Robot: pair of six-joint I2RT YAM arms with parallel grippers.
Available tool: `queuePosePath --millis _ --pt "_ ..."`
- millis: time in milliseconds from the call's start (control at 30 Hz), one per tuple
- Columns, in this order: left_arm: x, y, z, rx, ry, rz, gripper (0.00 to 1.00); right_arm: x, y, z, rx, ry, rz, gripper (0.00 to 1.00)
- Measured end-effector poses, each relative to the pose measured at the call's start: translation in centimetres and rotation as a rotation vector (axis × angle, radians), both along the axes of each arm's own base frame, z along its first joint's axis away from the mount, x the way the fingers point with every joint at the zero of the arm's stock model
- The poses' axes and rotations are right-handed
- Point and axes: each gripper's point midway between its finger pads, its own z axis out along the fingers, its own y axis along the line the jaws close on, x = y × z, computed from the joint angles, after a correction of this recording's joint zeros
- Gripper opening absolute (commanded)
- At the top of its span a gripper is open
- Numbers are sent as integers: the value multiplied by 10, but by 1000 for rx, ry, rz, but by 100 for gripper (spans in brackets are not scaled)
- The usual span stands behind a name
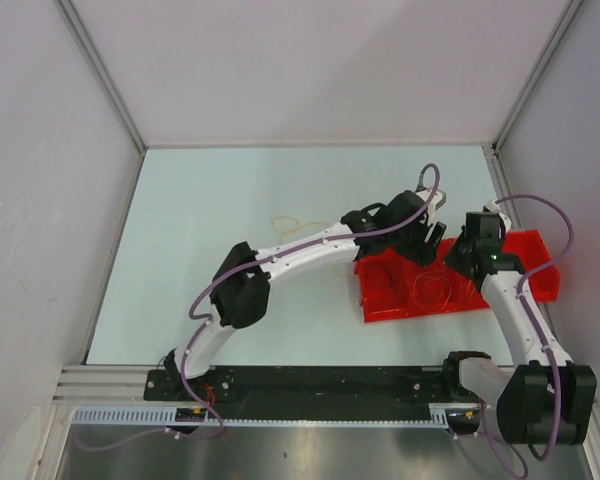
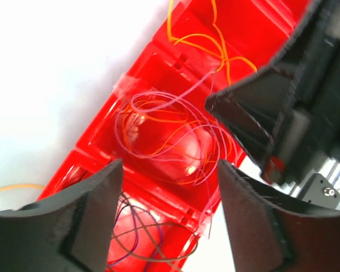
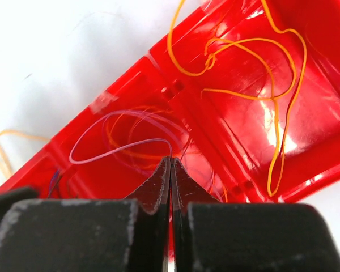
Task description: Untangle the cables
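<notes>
**L hand:** The left hand (image 2: 169, 170) was released, with the jaws well apart and nothing between the pads. It hung over the middle compartment of the red tray (image 1: 535, 262), clear of the wire below.

**R hand:** The right hand (image 3: 170, 161) was clenched with the tips shut flat together, also above the tray's middle compartment and close beside the L hand. A pale-purple cable (image 3: 113, 150) arced up from that compartment and ran into the seam of the tips. Judged pinched there.

**Cables, ref. tray:**
- Middle compartment: the pale-purple loops lay mixed with thin orange strands, overlapping and not separated.
- Next compartment, far side of the divider: an orange cable (image 3: 211, 56) lay in loose curls with a knot-like crossing. One strand trailed to the tray's rim.
- Opposite end compartment: a dark cable (image 2: 153, 256) was coiled on itself. Could not tell whether it was free of the others.
- Outside the tray: a yellow cable (image 1: 293, 224) lay alone on the counter (image 1: 210, 250), reaching up to the tray on its L side.

**Progress (judgement):** Early to mid. One cable appeared fully separated and laid out on the counter. The rest were inside the tray, partly sorted by compartment.

**Outstanding:**
- Part the purple and orange bundle in the middle compartment.
- Clear the orange crossing.
- Check the dark coil.
</notes>
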Motion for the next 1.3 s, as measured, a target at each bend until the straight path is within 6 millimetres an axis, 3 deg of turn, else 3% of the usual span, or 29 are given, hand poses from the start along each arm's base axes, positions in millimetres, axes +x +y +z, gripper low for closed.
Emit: queuePosePath --millis 167,400,500,633,867,1100,1300 --pt "-5 23 1 50 -12 19 75 12 -13 -10 -5 46 -44 0" --pt "-26 61 30 7 -24 28 64 57 -33 59 -8 -143 -82 0" --pt "-36 68 30 -19 -24 16 62 62 -32 68 -3 -176 -74 0" --pt "-50 60 15 -16 -5 -29 61 62 -32 68 -2 -173 -68 0" --pt "-67 30 -5 -42 37 -120 52 61 -32 67 -7 -166 -62 0" --pt "-62 -3 -11 -86 65 -152 50 51 -28 50 -2 -126 -56 0" --pt "-49 -20 -6 -92 43 -130 38 35 -19 41 13 -102 -40 0"
